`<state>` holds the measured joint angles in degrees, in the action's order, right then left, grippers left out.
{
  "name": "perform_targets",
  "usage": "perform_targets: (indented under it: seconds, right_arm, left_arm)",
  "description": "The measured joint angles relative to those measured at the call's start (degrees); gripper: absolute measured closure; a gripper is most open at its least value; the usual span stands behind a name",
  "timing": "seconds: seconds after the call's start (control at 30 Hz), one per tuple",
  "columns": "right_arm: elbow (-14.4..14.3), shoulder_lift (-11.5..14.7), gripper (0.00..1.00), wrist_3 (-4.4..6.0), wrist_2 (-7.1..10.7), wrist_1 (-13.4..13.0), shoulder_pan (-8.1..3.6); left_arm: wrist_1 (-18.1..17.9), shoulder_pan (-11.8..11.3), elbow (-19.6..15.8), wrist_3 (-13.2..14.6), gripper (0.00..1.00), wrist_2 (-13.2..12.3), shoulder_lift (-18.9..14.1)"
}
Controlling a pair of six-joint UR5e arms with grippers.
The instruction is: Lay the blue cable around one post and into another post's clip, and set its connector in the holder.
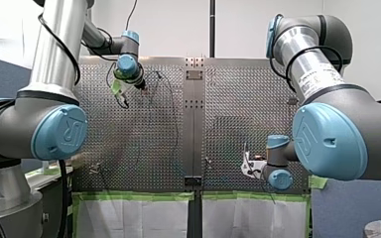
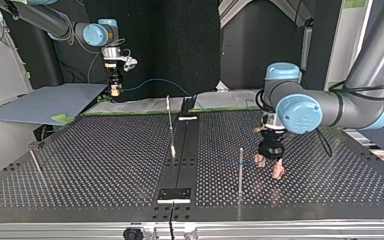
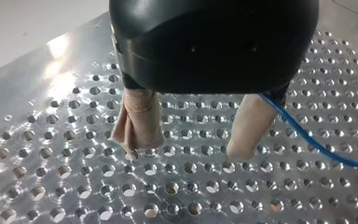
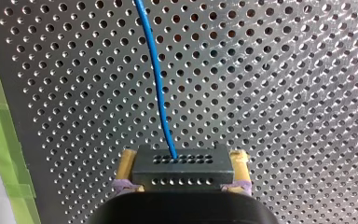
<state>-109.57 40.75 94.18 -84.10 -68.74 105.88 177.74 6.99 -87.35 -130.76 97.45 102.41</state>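
Note:
In the right wrist view my right gripper (image 4: 183, 163) is shut on the black connector (image 4: 182, 169), held between its yellow pads. The blue cable (image 4: 156, 79) leaves the connector and runs ahead over the perforated plate. In the top view this gripper (image 2: 114, 89) hangs above the table's far edge, and the cable (image 2: 152, 81) arcs from it toward the centre. My left gripper (image 3: 186, 151) stands open just above the plate with nothing between its beige-padded fingers (image 3: 137, 126). The cable (image 3: 307, 137) passes along the outer side of one finger. In the top view it (image 2: 270, 164) is beside a post (image 2: 240, 170).
A second post (image 2: 170, 125) stands on the centre rail, and a thin one (image 2: 36, 162) at the top view's left. A black holder (image 2: 188, 105) sits at the rail's far end and a bracket (image 2: 175, 195) at its near end. Green tape (image 4: 0, 140) edges the plate.

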Motion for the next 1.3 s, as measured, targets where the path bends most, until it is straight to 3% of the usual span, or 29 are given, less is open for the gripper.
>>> perform_targets:
  seconds: [0.2, 0.63, 1.3]
  right_arm:
    - [0.1, 0.0, 1.0, -0.01, 0.04, 0.1, 0.0]
    - [0.3, 0.0, 1.0, -0.03, -0.01, 0.3, 0.03]
    - [0.4, 0.0, 1.0, -0.44, 0.05, 0.7, 0.14]
  left_arm:
    - [1.7, 0.0, 0.0, -2.8, 0.0, -0.5, -1.3]
    - [3.4, 0.5, 0.0, -9.0, 0.0, -5.0, -2.4]
    - [7.0, 0.5, -0.6, -18.6, 0.0, -6.3, -6.0]
